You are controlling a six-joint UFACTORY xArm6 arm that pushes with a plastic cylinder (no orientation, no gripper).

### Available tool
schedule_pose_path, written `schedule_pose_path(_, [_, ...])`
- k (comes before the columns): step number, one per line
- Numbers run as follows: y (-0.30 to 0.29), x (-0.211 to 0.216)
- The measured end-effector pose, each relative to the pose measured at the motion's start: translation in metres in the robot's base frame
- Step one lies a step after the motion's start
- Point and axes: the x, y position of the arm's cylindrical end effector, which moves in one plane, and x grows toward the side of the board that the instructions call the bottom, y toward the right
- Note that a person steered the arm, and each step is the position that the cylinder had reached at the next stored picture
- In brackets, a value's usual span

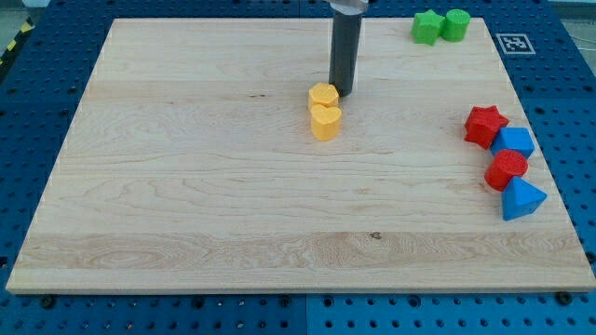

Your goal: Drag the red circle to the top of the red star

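Red circle (506, 169) lies near the bench's (186, 186) right edge, below the red star (485, 125), a blue block (514, 142) wedged between. My tip (342, 94), without jaws, touches the yellow blocks (324, 110) mid-bench. Best approach: circle round, push the circle out leftward, then upward past the star.

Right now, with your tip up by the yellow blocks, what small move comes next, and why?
Probably slide my tip toward the view's right and down, to the red circle. My tip sits beside the yellow blocks, far from it. The circle lies below the red star, with a blue block between them, so I would approach from its right side.
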Motion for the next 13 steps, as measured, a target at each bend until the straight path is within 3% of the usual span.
schedule_pose_path(1, [0.002,0.012])
schedule_pose_path(3, [0.031,-0.021])
schedule_pose_path(6, [0.197,-0.019])
schedule_pose_path(7, [0.242,0.013])
schedule_pose_path(9, [0.237,0.071])
schedule_pose_path(10, [0.203,0.074])
schedule_pose_path(12, [0.244,0.061])
schedule_pose_path(13, [0.224,0.043])
